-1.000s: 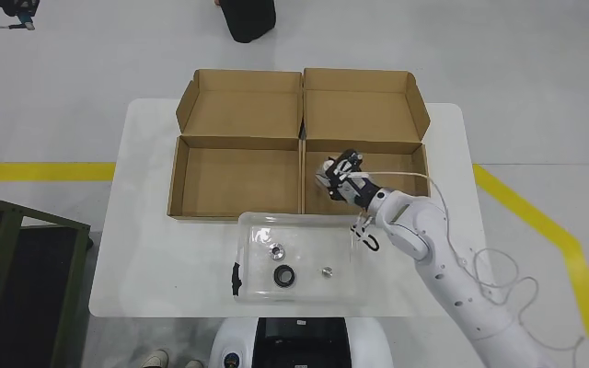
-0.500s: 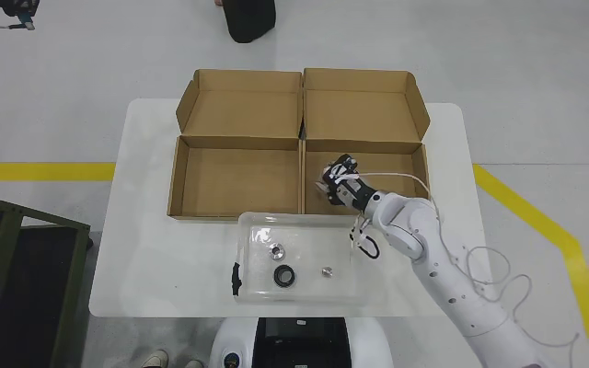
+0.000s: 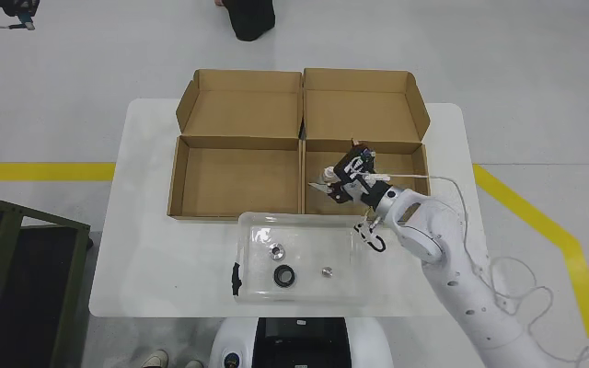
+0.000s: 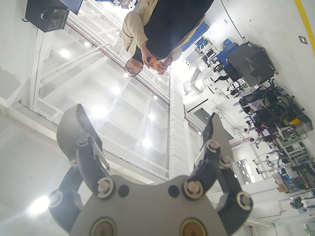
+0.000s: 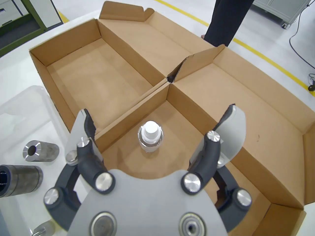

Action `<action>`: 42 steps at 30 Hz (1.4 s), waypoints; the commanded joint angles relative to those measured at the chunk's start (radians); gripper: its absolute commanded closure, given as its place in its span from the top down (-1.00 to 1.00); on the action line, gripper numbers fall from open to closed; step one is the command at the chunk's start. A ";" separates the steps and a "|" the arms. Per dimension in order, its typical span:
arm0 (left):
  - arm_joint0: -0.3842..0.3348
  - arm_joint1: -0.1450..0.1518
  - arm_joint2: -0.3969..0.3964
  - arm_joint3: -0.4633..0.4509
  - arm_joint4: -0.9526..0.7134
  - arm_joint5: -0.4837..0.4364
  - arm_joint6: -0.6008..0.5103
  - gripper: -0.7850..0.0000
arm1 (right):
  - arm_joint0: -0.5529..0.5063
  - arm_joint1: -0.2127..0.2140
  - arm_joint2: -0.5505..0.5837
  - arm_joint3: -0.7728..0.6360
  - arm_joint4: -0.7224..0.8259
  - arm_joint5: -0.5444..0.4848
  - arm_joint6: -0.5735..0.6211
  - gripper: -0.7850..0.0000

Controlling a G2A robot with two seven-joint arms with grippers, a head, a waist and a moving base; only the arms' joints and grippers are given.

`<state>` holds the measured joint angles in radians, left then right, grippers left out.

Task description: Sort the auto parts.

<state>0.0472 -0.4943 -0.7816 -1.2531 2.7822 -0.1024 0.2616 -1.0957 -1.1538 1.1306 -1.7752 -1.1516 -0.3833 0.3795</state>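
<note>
White-capped part (image 5: 150,136) upright, right box (image 5: 196,104); perhaps three more in tray (image 3: 308,237).

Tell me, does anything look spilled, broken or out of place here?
Nothing stands out. One part stands upright in the right box, under the open right gripper. The other parts lie inside the bin. The left box sits square beside the right one; neither looks damaged.

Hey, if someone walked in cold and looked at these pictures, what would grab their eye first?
The open right claw hangs over the right cardboard box, and a white-tipped clear part stands upright on the box floor just below it. After that, the eye goes to the left cardboard box alongside, and to the clear bin in front of both boxes, which holds three loose metal pieces.
</note>
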 commanded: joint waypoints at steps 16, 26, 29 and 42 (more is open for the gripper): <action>0.000 0.000 0.000 0.000 0.000 0.000 0.000 1.00 | -0.280 0.053 0.131 -0.321 -0.090 -0.321 -0.029 1.00; 0.000 0.000 0.000 0.000 0.000 0.000 0.000 1.00 | -0.371 0.084 0.160 -0.335 -0.162 -0.565 0.006 1.00; 0.000 0.000 0.000 0.000 0.000 0.000 0.000 1.00 | -0.383 0.090 0.163 -0.331 -0.146 -0.590 0.046 1.00; 0.000 0.000 0.000 0.000 0.000 0.000 0.000 1.00 | -0.389 0.103 0.105 -0.313 -0.272 -0.575 0.157 1.00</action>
<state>0.0472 -0.4943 -0.7816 -1.2531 2.7822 -0.1024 0.2616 -1.4843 -1.0511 1.2427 -2.0853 -1.4149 -0.9605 0.5313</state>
